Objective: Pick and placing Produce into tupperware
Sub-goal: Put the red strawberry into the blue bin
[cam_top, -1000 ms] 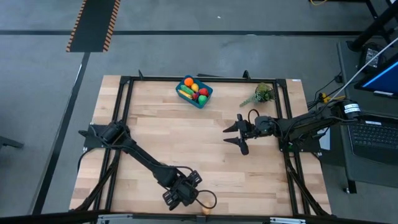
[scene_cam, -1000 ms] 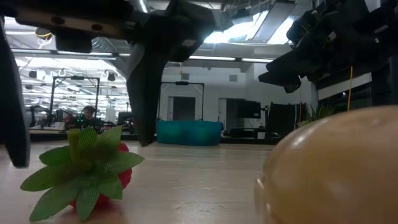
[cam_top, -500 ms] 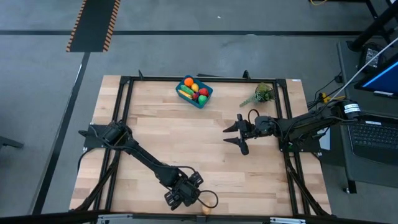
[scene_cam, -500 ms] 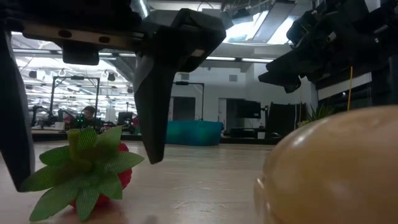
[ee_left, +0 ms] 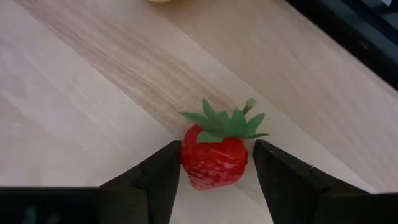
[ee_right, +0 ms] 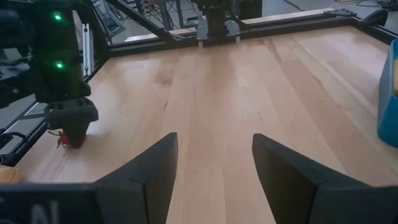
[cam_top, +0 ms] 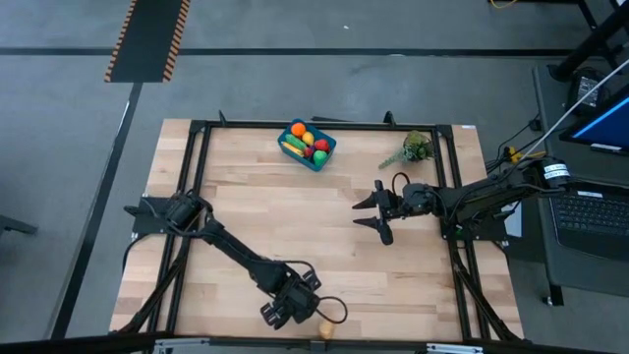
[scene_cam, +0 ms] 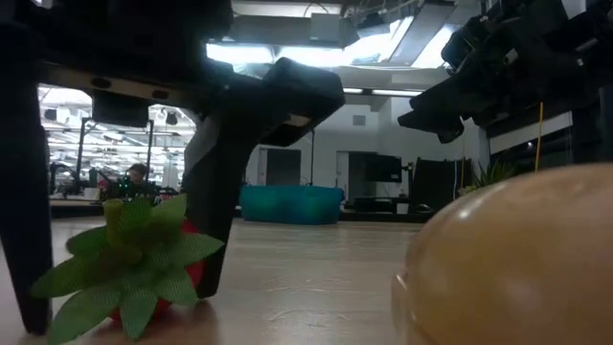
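Red and bumpy, the toy strawberry [ee_left: 213, 157] had green leaves on top. It sat on the wooden desk [cam_top: 314, 211] near the front edge. The left gripper [ee_left: 214, 171] was down around it, one finger on each side. The fingers [ee_left: 163, 174] looked very close to the strawberry, but I could not tell if they were squeezing it.

From above, the strawberry was hidden under the left gripper [cam_top: 291, 307]. That view showed the blue tupperware [cam_top: 307, 145] far away at the back of the desk, with other toy produce [cam_top: 306, 143] inside. The low view showed a big tan toy [scene_cam: 508, 264] right next to the camera. The right gripper [cam_top: 377, 211] hung open over the middle of the desk, holding nothing.
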Controlling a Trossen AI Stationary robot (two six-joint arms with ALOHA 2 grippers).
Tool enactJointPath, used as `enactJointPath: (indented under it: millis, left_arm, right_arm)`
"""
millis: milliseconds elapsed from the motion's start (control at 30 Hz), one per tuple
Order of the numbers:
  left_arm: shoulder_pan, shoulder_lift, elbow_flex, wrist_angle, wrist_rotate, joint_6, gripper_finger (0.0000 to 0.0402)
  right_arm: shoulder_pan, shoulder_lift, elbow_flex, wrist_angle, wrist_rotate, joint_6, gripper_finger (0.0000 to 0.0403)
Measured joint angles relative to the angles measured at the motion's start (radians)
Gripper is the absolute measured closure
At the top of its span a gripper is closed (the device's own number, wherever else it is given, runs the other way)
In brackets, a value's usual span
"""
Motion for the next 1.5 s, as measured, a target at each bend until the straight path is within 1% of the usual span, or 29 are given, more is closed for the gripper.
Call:
enactJointPath:
  millis: [233,467,600,733,867,1100,1233,1433,1500]
  left_arm:
    - [0.0,0.001,0.0,-0.003,0.003,0.001,0.0232]
    - [0.001,0.001,0.0,-0.005,0.006,0.001,0.0274]
    - [0.001,0.001,-0.001,-0.005,0.006,0.001,0.0276]
    - [0.001,-0.002,-0.002,-0.005,0.004,0.001,0.0268]
    - [0.004,-0.01,-0.003,-0.016,-0.003,0.001,0.0278]
    - [0.039,-0.01,0.07,-0.189,-0.031,-0.003,0.0278]
    - [0.062,-0.011,0.146,-0.299,-0.032,-0.005,0.0278]
    - [0.104,-0.011,0.24,-0.449,-0.102,-0.007,0.0278]
    - [0.125,-0.011,0.256,-0.497,-0.106,-0.014,0.0278]
  right_arm:
    - [0.002,0.0,0.0,-0.001,0.0,-0.002,0.0193]
    - [0.002,0.0,0.0,-0.001,0.0,-0.002,0.0193]
    - [0.002,0.0,0.0,-0.001,0.0,-0.002,0.0193]
    - [0.002,0.0,0.0,-0.001,0.0,0.0,0.0193]
    - [0.006,0.0,0.0,-0.001,0.0,0.0,0.0193]
    - [0.006,0.0,0.0,-0.002,0.0,0.001,0.0193]
    - [0.006,0.0,0.0,-0.002,0.0,0.001,0.0193]
    - [0.006,0.0,0.0,-0.002,0.0,0.0,0.0193]
    - [0.006,0.0,0.0,-0.002,0.0,-0.001,0.0193]
